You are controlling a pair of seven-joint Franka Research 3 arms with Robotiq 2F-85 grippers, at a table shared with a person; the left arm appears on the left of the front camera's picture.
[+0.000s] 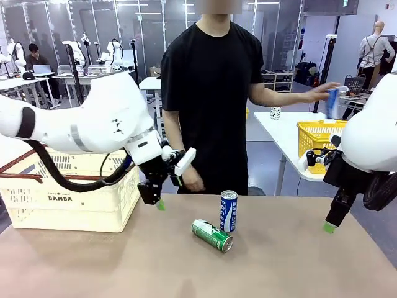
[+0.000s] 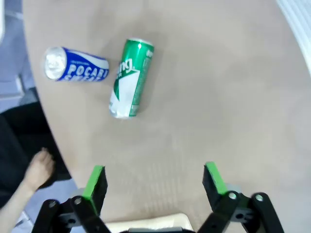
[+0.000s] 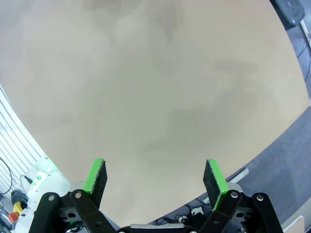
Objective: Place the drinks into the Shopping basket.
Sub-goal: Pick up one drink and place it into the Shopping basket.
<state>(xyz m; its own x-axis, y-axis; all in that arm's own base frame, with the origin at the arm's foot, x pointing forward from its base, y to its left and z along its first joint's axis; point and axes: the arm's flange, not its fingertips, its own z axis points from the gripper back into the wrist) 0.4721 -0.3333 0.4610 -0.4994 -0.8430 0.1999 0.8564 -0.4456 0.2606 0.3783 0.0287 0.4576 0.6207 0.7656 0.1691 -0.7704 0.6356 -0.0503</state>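
A slim blue-and-white drink can (image 1: 228, 211) stands upright mid-table. A green can (image 1: 212, 235) lies on its side just in front of it. In the left wrist view the green can (image 2: 131, 77) and the blue can (image 2: 75, 65) lie ahead of the fingers. My left gripper (image 1: 157, 201) hangs open and empty between the cans and the cream Shopping basket (image 1: 68, 195); its jaws (image 2: 155, 182) stand wide. At the table's right edge my right gripper (image 1: 329, 226) is also open, over bare tabletop (image 3: 155, 179). The person holds another blue can (image 1: 332, 102) out to the side.
The person stands at the far edge, one hand (image 1: 193, 180) hanging near my left gripper. A yellow basket (image 1: 316, 138) and a speckled cup (image 1: 275, 113) sit on a white table behind. Bare brown tabletop (image 1: 186, 273) spreads in front of the cans.
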